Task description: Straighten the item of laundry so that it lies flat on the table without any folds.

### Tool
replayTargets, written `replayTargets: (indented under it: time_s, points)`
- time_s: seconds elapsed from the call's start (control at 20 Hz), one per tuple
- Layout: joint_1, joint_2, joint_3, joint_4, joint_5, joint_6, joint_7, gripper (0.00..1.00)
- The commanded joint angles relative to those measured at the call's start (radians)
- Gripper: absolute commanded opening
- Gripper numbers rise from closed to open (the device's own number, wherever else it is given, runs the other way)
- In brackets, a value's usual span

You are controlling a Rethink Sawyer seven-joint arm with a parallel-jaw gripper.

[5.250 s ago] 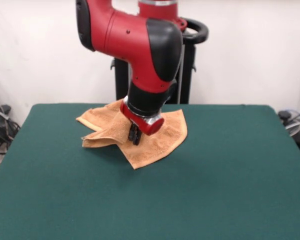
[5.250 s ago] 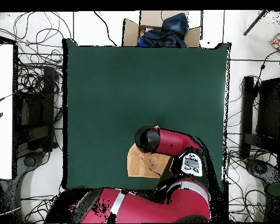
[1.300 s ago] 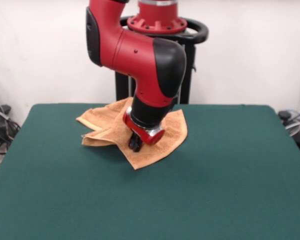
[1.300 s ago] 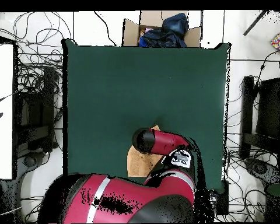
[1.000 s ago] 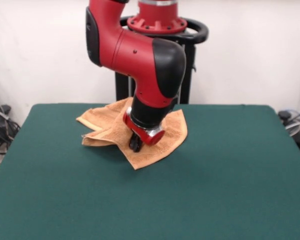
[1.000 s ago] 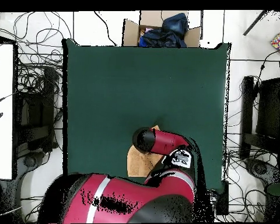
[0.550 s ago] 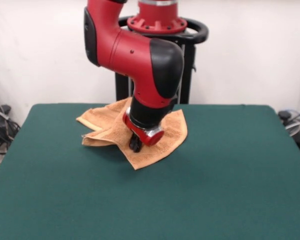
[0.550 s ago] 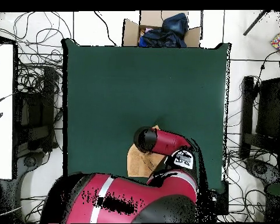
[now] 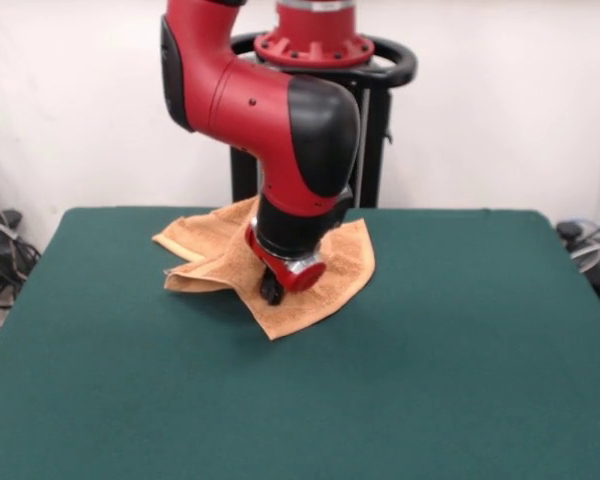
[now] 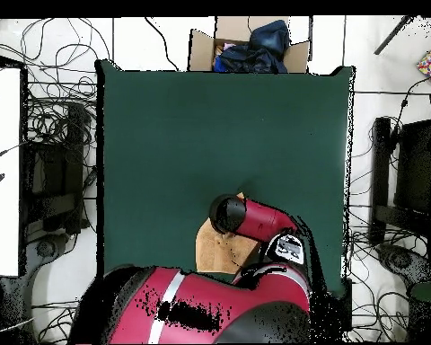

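At the far side of the counter, close to the pedestal, we see the item of laundry lying rumpled on the dark green cloth. From the front view, the orange-tan towel sits left of the counter's middle line, with one corner pointing toward the camera and another part folded over itself at its left, where a doubled layer shows along the edge. Its far edge lies close to the counter's far border. Our arm comes down from above, its red and black links bending over the towel, and the tool stands on the towel's middle, slightly toward its near side, its dark tips touching or almost touching the cloth. We cannot tell whether the tool is spread or pressed together, since the wrist ring hides most of it and the tips read as one dark shape. Looking straight down, we find the towel near the counter's bottom edge, mostly covered by the arm, with only its left part and a small corner above the arm showing; the tool itself is hidden there. Beyond the counter's top edge in that view sits a cardboard box holding dark blue cloth, and cables lie on the floor at the left.
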State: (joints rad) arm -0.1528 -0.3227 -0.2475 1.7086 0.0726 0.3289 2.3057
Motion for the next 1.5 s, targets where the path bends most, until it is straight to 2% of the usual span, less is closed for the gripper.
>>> replayTargets:
  time_s: [0.05,0.5,1.5]
  points:
    - [0.102,0.173,0.337,-0.12,0.212,-0.21,0.274,0.0]
    - [0.174,0.174,0.275,-0.128,0.309,-0.195,0.293,0.0]
    - [0.261,0.175,0.234,-0.117,0.518,-0.208,0.275,0.0]
